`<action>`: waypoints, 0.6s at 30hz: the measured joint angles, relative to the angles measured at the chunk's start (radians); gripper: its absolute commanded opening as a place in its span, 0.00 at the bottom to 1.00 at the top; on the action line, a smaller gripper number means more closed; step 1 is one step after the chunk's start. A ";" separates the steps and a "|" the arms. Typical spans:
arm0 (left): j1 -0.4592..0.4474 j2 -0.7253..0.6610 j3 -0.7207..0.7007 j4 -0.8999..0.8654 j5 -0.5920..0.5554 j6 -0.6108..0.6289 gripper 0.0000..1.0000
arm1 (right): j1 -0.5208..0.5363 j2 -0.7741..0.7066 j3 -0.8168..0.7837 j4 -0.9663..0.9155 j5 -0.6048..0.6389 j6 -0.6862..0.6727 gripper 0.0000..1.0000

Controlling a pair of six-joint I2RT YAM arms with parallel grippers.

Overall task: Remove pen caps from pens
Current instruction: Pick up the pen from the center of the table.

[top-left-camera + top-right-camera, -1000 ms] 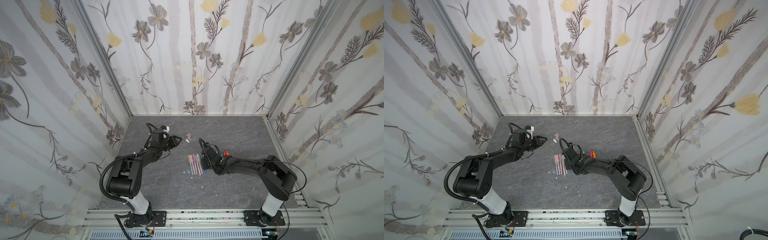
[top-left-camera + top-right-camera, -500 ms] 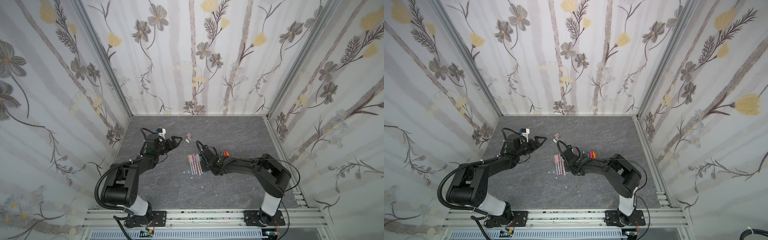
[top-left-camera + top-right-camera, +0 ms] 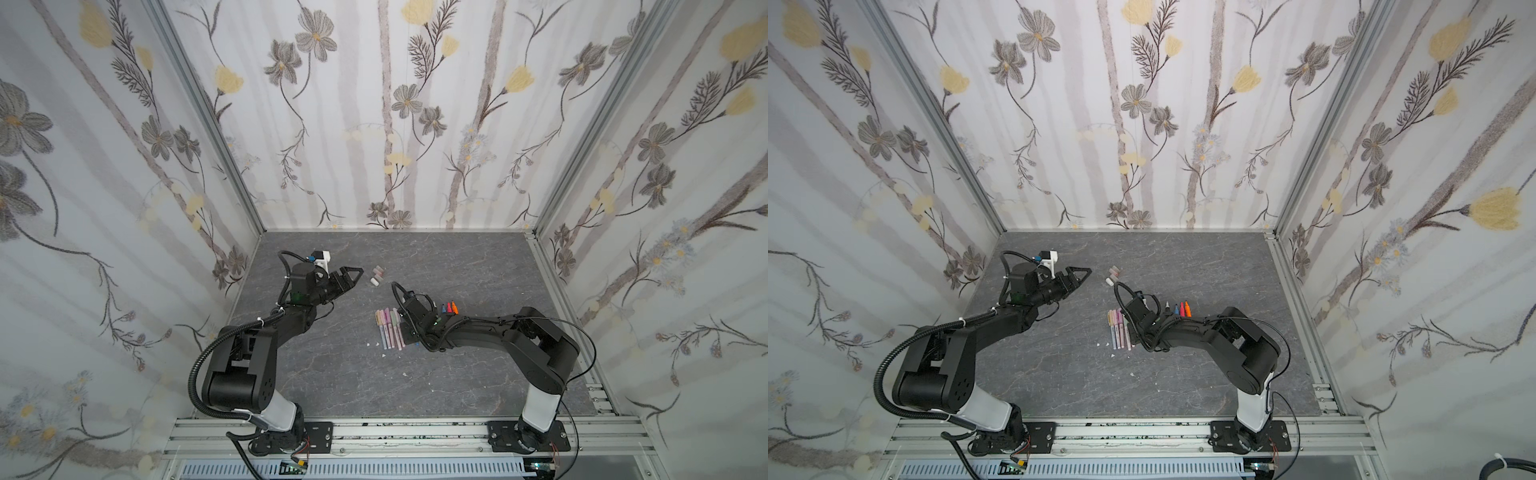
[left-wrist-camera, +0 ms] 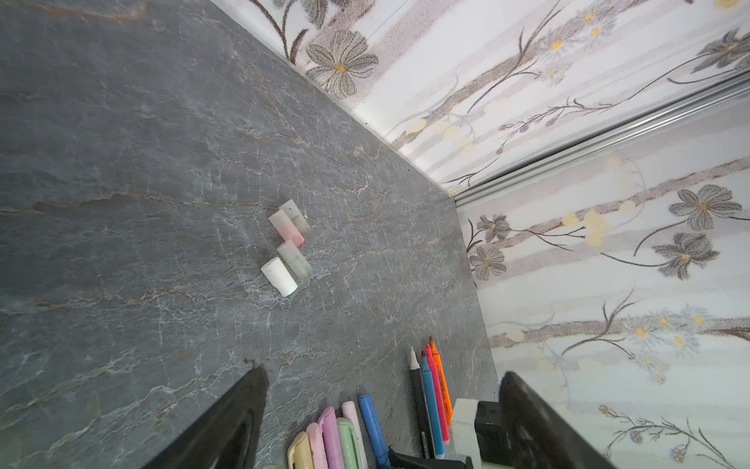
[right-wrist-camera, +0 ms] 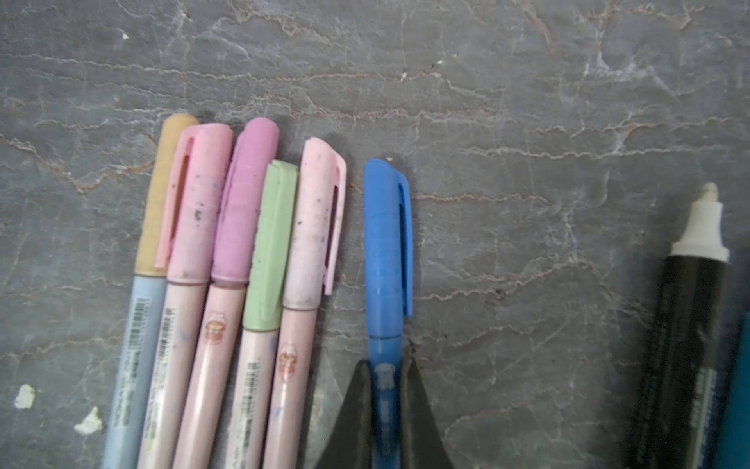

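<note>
Blue pen point(image 5: 385, 243), cap on, lies on the grey table point(image 5: 527, 122) beside five capped pastel pens point(image 5: 227, 227), the right gripper point(image 5: 386, 367) clamped on its barrel, leaving the cap end clear. The left gripper point(image 3: 356, 275) hovers wide open near four loose caps point(image 4: 286, 247), seemingly free to pull.

Enclosure, three sides: white wall panels printed with grey and yellow flowers on brown-grey stems point(image 3: 399, 124). Two brushed aluminium corner posts point(image 3: 210, 120) rise from the back corners. Floor: matt dark grey slate-patterned slab with pale veins point(image 3: 457, 266). Front edge: silver grooved aluminium rail point(image 3: 415, 432), with a pale slotted duct point(image 3: 415, 471) below. Light even, diffuse; shadows soft.
</note>
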 measured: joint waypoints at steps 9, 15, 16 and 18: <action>-0.100 0.026 0.061 -0.112 0.008 0.052 0.85 | -0.092 -0.171 -0.104 0.041 -0.148 -0.043 0.03; -0.195 0.055 0.078 -0.140 0.021 0.063 0.81 | -0.154 -0.294 -0.163 0.140 -0.257 -0.067 0.03; -0.210 0.060 0.079 -0.139 0.024 0.063 0.80 | -0.159 -0.303 -0.167 0.155 -0.272 -0.068 0.03; -0.247 0.078 0.081 -0.129 0.031 0.058 0.77 | -0.166 -0.322 -0.175 0.179 -0.288 -0.069 0.03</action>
